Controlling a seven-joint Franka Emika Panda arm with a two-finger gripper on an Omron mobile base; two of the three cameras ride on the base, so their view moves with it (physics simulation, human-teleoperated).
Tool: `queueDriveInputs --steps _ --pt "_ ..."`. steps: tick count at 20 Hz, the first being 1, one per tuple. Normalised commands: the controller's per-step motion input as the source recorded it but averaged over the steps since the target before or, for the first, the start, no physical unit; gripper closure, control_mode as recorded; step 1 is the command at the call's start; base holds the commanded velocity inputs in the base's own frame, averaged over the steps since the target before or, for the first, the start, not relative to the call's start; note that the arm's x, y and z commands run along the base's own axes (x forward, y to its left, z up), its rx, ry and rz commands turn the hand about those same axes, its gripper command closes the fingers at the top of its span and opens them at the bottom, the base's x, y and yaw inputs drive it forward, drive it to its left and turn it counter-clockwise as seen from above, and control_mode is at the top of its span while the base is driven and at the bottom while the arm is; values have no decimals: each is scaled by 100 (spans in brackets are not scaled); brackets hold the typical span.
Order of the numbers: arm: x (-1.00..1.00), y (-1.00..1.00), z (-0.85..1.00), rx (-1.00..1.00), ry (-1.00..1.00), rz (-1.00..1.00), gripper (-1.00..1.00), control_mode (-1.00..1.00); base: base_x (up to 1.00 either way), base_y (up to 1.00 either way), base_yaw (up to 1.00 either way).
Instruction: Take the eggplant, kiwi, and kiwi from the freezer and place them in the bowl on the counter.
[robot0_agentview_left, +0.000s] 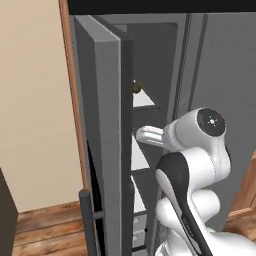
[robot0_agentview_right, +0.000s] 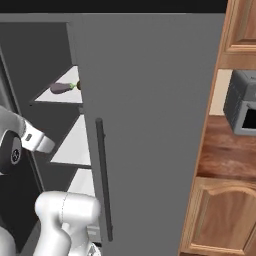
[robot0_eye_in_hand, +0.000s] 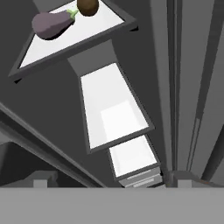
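Freezer (robot0_agentview_right: 150, 100) door open, white shelves inside. Table (robot0_agentview_right: 225, 150) off to the right, grey toaster oven (robot0_agentview_right: 242, 107) on it. Arm reaches into the freezer; end effector (robot0_eye_in_hand: 109, 183) tips barely show at the hand view's bottom edge, cannot tell if apart or together. Eggplant (robot0_eye_in_hand: 51, 24) lies on the upper shelf (robot0_eye_in_hand: 30, 52), one kiwi (robot0_eye_in_hand: 88, 6) just beside its stem end.

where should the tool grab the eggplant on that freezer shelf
Probably the thick purple middle of the eggplant, fingers across its narrow width. It lies flat on the top shelf, stem cap toward the kiwi, so come from the open front, away from that end.
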Motion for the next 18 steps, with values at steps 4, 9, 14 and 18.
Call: queueDriveInputs --steps 4,9,14,18 --pt "0 0 0 0 0 0 -100 100 0 -22 0" --pt "0 0 12 0 0 0 -100 -100 3 0 0" --pt "-16 0 98 -4 -18 4 -100 -100 0 0 0" --pt "-34 1 100 -3 -19 5 -100 -100 0 0 0"
